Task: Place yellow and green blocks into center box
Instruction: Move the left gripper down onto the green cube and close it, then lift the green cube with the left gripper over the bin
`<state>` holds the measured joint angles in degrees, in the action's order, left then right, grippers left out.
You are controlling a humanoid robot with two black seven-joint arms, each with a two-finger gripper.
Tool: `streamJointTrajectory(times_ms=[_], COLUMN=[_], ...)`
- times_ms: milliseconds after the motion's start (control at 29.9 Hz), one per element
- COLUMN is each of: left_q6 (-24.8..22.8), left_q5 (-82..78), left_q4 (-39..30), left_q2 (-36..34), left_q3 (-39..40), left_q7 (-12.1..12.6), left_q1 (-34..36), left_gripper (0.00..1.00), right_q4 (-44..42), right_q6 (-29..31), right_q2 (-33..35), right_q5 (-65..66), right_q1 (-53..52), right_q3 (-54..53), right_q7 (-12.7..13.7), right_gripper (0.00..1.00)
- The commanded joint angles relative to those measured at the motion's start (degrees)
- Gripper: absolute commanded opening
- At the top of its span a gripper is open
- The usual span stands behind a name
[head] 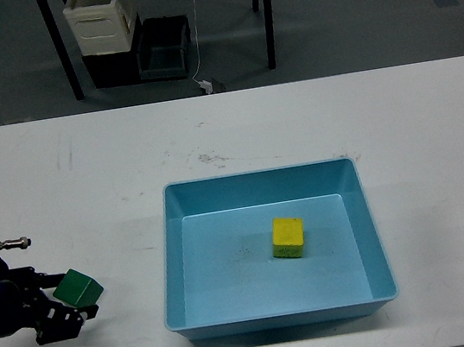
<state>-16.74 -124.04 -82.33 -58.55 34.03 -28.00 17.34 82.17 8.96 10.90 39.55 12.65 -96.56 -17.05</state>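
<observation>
A green block [80, 288] lies skewed on the white table at the left. My left gripper [59, 301] comes in from the left edge with one finger [45, 277] behind the block and one in front of it. The jaws still stand about as wide as the block, and I cannot tell whether they press it. A yellow block [288, 237] lies inside the blue box [260, 185] in the middle of the table. My right gripper is out of view.
The blue box's left wall [168, 270] stands a short way to the right of the green block. Beyond the table's far edge are black table legs, a white bin [100, 23] and a dark crate [163, 51] on the floor.
</observation>
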Motion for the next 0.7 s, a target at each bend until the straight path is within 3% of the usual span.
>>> streamJointTrajectory(times_ms=[0,401,569,669], left_q6=[0.1,0.1,0.1,0.7], left_q5=[-0.5,-1.0,-0.9,-0.4], left_q4=[0.8,1.2,1.7,1.9], left_q2=[1.4,1.2,1.0,1.0], left_q3=[-0.2,-1.8,-2.3,-2.3], left_q7=[0.0,0.0,0.0,0.0], left_q1=[1.1,2.0,2.3,2.7], left_gripper=[0.85,0.54,0.35,0.33], right_q4=[-0.1,-0.4,-0.4,-0.4], right_q6=[-0.1,-0.1,-0.1,-0.1], right_q2=[0.1,0.0,0.0,0.0], right_q5=[0.1,0.0,0.0,0.0], right_q1=[0.0,0.4,0.4,0.4], right_q3=[-0.1,-0.1,-0.1,-0.1], right_q7=[0.0,0.0,0.0,0.0], right_gripper=[1.00,1.00,1.00,1.00])
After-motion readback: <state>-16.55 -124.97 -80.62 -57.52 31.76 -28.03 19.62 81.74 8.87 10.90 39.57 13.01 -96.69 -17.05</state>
